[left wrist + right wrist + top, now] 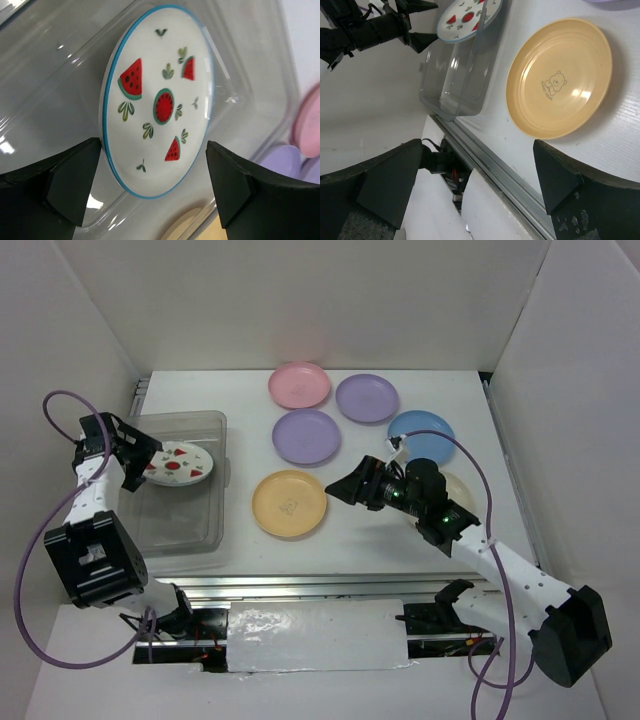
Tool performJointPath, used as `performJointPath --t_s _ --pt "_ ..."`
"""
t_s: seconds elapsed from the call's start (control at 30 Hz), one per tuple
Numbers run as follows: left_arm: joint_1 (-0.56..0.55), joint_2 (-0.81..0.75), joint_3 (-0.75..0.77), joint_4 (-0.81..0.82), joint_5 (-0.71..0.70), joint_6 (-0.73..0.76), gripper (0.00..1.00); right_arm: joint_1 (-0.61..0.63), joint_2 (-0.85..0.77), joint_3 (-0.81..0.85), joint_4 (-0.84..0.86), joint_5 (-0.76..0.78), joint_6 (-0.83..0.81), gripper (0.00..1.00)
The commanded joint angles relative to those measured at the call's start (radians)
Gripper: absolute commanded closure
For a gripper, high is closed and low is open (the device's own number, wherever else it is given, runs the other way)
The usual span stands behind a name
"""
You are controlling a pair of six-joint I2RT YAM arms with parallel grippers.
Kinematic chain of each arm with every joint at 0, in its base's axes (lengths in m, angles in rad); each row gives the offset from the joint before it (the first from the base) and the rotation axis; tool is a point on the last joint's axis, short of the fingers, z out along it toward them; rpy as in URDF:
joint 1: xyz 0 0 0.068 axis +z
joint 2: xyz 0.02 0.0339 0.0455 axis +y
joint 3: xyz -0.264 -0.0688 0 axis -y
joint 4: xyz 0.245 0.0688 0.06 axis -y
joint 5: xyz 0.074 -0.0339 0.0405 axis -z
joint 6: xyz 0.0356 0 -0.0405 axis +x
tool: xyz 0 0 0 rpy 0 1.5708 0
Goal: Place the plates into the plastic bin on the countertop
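- The left tool (154, 146) stood wide open, fingers spread, with nothing clamped between them.
- Right in front of it, the white plate (157, 100), with its blue rim and red watermelon slices, sat tilted in the far half of the clear bin (190, 530). Its edge was close against one finger; I could not tell whether they touched.
- Over on the counter (380, 540), the right tool (477, 144) hung open too, empty, just beside the yellow plate (559, 77).
- That yellow plate lay flat beside the bin and showed a little bear drawing. The lettering under it was too small to read.
- Behind it came the near purple plate (306, 436), then the pink plate (299, 385) and the far purple plate (367, 398), with the blue plate (420, 435) to the right.
- The cream plate (462, 490) peeked out from behind the right arm, mostly hidden.
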Motion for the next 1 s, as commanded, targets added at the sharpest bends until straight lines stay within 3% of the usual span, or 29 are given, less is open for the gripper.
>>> performJointPath --t_s 0.0,0.13,0.33,0.53,0.67,0.77,0.87,0.97 --pt "-0.030 0.028 0.058 -0.112 -0.112 0.016 0.01 0.016 -0.003 0.036 0.015 0.037 -0.003 0.00" --pt "-0.054 0.095 0.144 -0.265 -0.223 0.012 0.01 0.025 0.011 0.061 -0.035 0.067 -0.015 0.00" --pt "-0.102 0.056 0.163 -0.296 -0.272 0.021 0.01 0.051 0.041 0.073 -0.053 0.109 -0.014 0.00" --pt "-0.264 -0.150 0.246 -0.332 -0.344 0.122 0.01 0.068 0.252 0.171 -0.212 0.340 0.006 0.00" --pt "-0.335 -0.295 0.256 -0.409 -0.335 0.197 0.01 0.079 0.395 0.171 -0.136 0.345 0.031 0.02" --pt "-0.356 -0.424 0.171 -0.396 -0.314 0.254 0.01 0.091 0.536 0.235 -0.141 0.359 0.032 0.07" --pt "-0.350 -0.510 0.076 -0.385 -0.281 0.291 0.01 0.102 0.662 0.297 -0.108 0.345 0.028 0.30" --pt "-0.349 -0.543 0.006 -0.397 -0.258 0.315 0.01 0.124 0.771 0.347 -0.143 0.394 0.040 0.36"
